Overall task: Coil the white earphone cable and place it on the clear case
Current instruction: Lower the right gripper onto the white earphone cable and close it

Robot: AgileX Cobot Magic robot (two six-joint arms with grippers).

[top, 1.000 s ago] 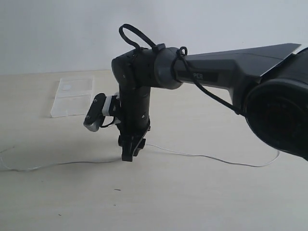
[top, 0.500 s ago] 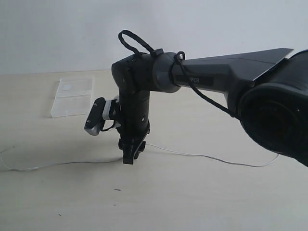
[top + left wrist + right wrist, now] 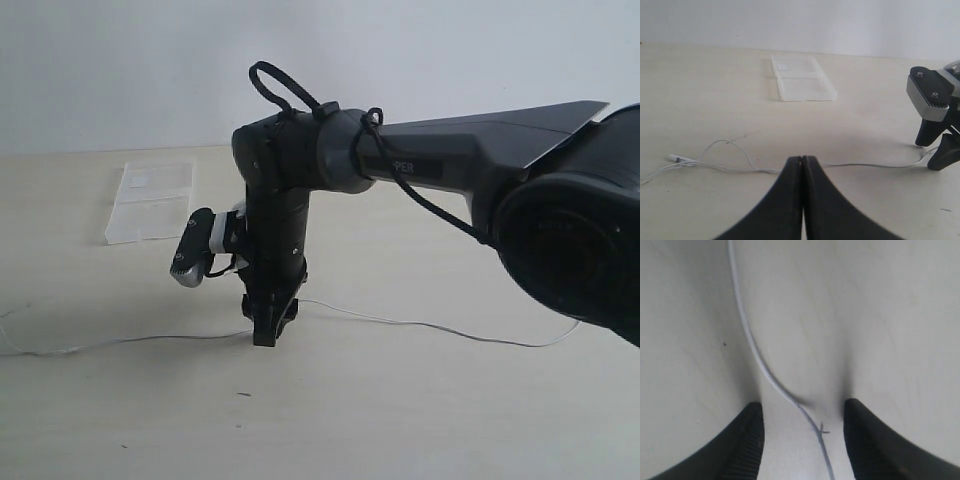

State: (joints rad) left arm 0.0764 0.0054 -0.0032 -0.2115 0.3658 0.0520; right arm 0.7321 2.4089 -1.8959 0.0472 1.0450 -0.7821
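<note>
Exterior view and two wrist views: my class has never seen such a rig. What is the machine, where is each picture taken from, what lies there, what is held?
A robot with two arms, each ending in a gripper. One camera stands off the arms and shows the right arm reaching down; the others sit on the wrists. On the table lie a thin white cable, uncoiled, and a clear case apart from it. The right gripper is open, straddling the cable. The left gripper is shut. Nothing is held.
</note>
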